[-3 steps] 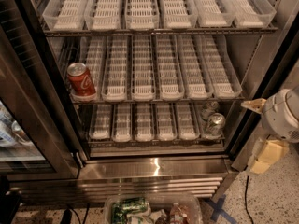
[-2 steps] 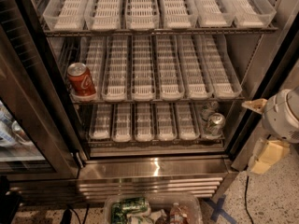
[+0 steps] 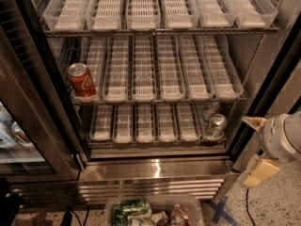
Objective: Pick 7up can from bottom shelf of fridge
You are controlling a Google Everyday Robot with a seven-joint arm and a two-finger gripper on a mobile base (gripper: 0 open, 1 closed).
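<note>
7up can (image 3: 217, 125): far-right lane of the bottom shelf (image 3: 155, 143), at the front edge, top tilted toward the camera. Likely light, with thin, smooth, dentable walls. Take hold mid-body across the width with moderate squeeze.

Gripper (image 3: 254, 147): outside the fridge (image 3: 155, 171), right of the can and a little lower. Fingers (image 3: 254, 122) apart, nothing between them.

Hard to read: the can's label. The shape just behind it is possibly a second can or a reflection. The arm is cut off at the right edge.
</note>
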